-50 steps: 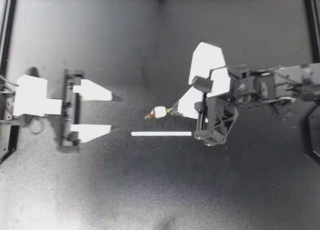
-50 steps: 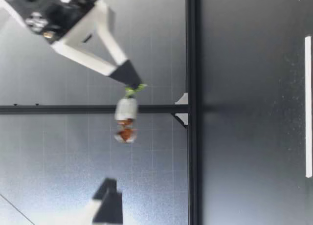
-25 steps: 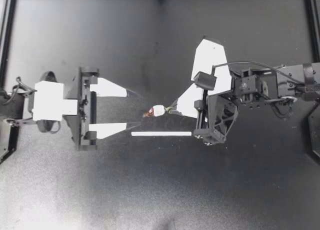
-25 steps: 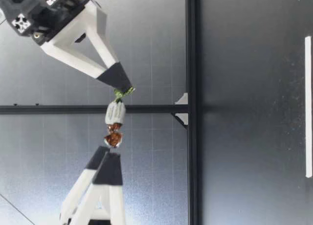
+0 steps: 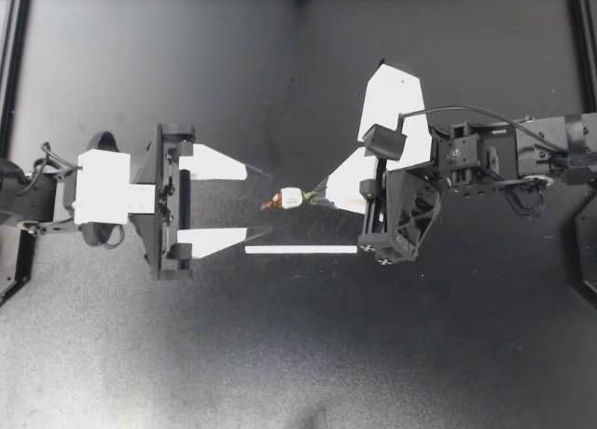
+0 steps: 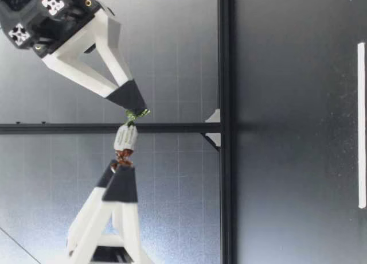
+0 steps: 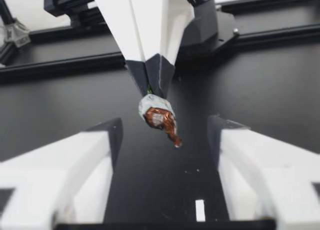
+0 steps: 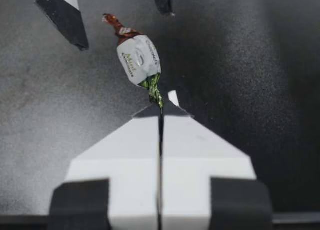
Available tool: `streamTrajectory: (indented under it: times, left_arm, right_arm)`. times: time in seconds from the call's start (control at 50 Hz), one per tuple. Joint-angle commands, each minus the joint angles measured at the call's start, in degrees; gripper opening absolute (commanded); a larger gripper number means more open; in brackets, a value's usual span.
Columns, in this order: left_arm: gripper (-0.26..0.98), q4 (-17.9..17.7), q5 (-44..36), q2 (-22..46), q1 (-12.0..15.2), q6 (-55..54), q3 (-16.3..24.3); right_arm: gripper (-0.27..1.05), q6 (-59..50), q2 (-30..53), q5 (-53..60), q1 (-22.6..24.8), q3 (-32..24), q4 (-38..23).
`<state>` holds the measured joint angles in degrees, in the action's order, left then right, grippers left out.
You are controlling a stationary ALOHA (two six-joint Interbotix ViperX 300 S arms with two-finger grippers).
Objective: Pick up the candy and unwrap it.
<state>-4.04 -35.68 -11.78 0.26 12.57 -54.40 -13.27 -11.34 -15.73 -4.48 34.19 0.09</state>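
**Above the counter, candy held by one twisted end**

Above the middle of the dark counter [image 5: 280, 364], the candy [image 5: 290, 198] was held clear of the surface by the right claw [image 5: 320, 187]. The fingers of that claw were pressed together on the green twist of wrapper at one end. The white wrapped body and the brown twist at the other end were pointed toward the left claw [image 5: 269, 203]. This claw was spread wide, with one fingertip to each side of the brown twist and neither seen to touch it.

From the left wrist, the candy [image 7: 156, 112] was seen hanging from the closed tips of the right claw [image 7: 152, 82], just ahead of the gap between the two open fingers [image 7: 107, 140]. From the right wrist, the green twist was seen pinched at the very tip of the right claw [image 8: 160, 107]. From table height, the candy [image 6: 125, 139] was seen well above the counter, between the tips of the two claws. A white strip [image 5: 300, 249] lay flat on the counter, beside the lower finger of the left claw.
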Motion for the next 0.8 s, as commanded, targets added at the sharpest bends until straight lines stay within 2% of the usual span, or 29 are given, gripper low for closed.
streamTrajectory:
  times: [0.0,0.2,0.3,0.4,0.6,0.78]
  left_arm:
    - [0.45,-0.5,-0.4,0.0,0.1,0.0,1.4]
    - [0.05,-1.1,-0.4,0.0,0.1,-0.2,0.7]
    - [-0.08,-1.6,-0.4,-0.8,0.1,-0.3,0.0]
    - [-0.12,-1.8,-0.4,-1.7,0.1,-0.3,-0.7]
    - [-0.13,-1.8,-0.3,-2.9,0.1,-0.4,-1.8]
    - [-0.13,-1.8,1.4,-2.8,0.1,-0.4,-1.3]
  right_arm:
    - [-0.22,0.1,-0.8,0.5,-0.4,-1.3,-0.1]
    - [-0.22,0.1,-1.0,0.5,-0.4,-1.1,-0.2]
    - [-0.22,0.2,-1.1,0.5,-0.4,-0.8,-0.2]
    - [-0.22,0.1,-1.4,0.5,-0.3,-0.3,-0.1]
    - [-0.22,0.3,-2.5,0.8,-0.4,1.2,-0.1]
    - [-0.22,0.1,-3.5,3.8,-0.4,3.2,-0.1]
